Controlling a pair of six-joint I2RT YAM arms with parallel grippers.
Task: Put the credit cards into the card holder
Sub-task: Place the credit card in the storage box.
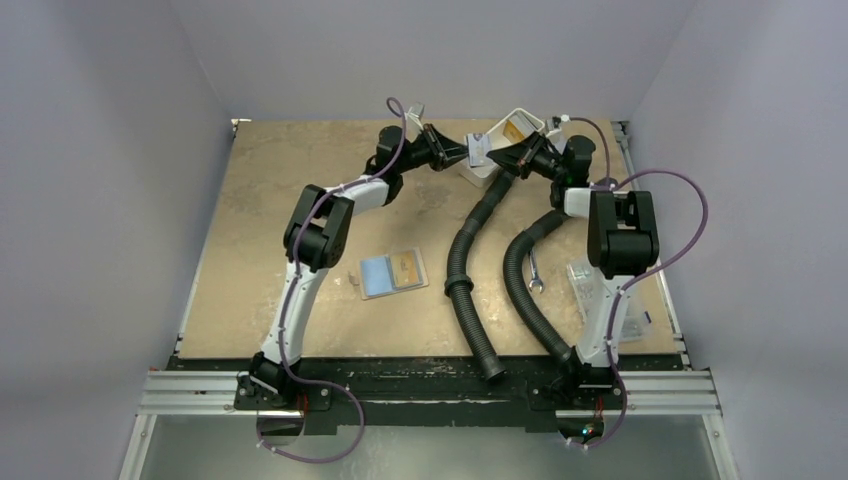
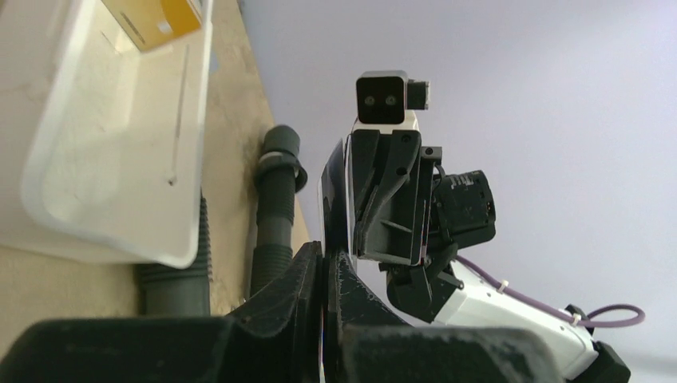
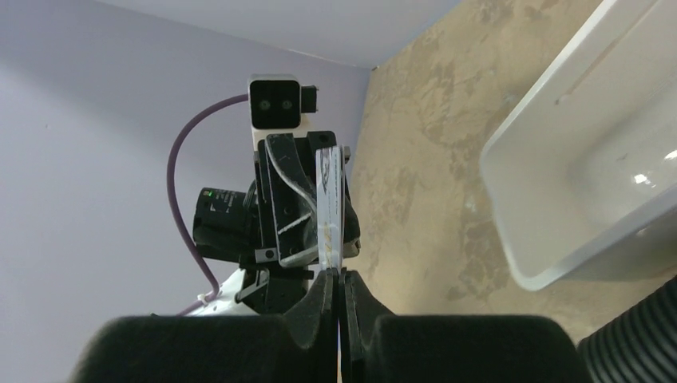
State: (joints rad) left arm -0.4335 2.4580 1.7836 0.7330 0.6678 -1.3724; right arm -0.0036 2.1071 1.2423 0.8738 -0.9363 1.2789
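Note:
Both grippers meet at the back of the table, beside the white tray (image 1: 527,117). My left gripper (image 1: 463,153) and right gripper (image 1: 497,156) are each shut on opposite ends of one card (image 1: 479,152), held flat in the air. It looks dark in the left wrist view (image 2: 335,199), where my left gripper (image 2: 329,255) pinches it. It looks pale and glossy in the right wrist view (image 3: 329,199), pinched by my right gripper (image 3: 337,275). An orange-tan card (image 1: 514,130) lies in the tray (image 2: 152,14). The tan card holder (image 1: 393,272) lies open mid-table with a light blue card (image 1: 376,275) on its left leaf.
Two black corrugated hoses (image 1: 463,255) (image 1: 520,275) run from the tray (image 2: 120,175) (image 3: 575,175) towards the near edge. A small wrench (image 1: 535,275) lies by the right hose. A clear plastic compartment box (image 1: 600,290) sits under the right arm.

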